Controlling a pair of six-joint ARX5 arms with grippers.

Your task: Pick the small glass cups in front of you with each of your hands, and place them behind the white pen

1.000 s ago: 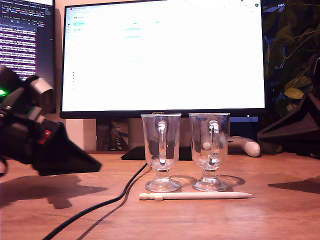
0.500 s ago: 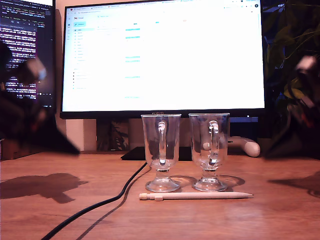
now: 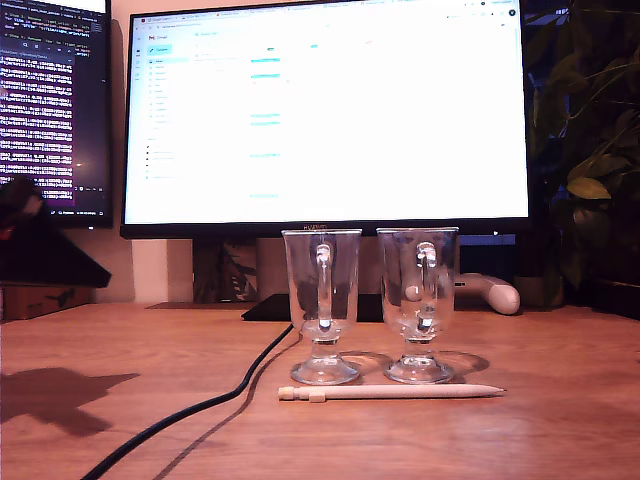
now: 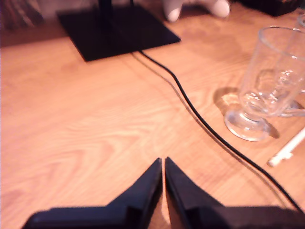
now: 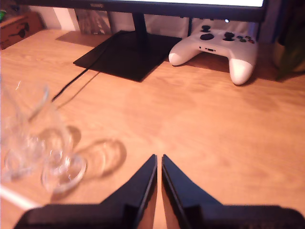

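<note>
Two small glass cups stand upright side by side on the wooden desk, just behind the white pen, which lies flat in front of their feet. My first gripper is shut and empty, hovering over bare desk well away from the nearer cup and the pen's end. In the exterior view it is the dark wedge at the exterior view's left edge. My second gripper is shut and empty, apart from the blurred cups; it is outside the exterior view.
A black cable runs across the desk from the monitor stand past the cups. A large monitor stands behind them. A white game controller lies at the back. A plant fills the exterior view's right.
Both arms have drawn back from the cups toward the exterior view's edges. The one at its right has left the picture. Cups and pen have not moved.
</note>
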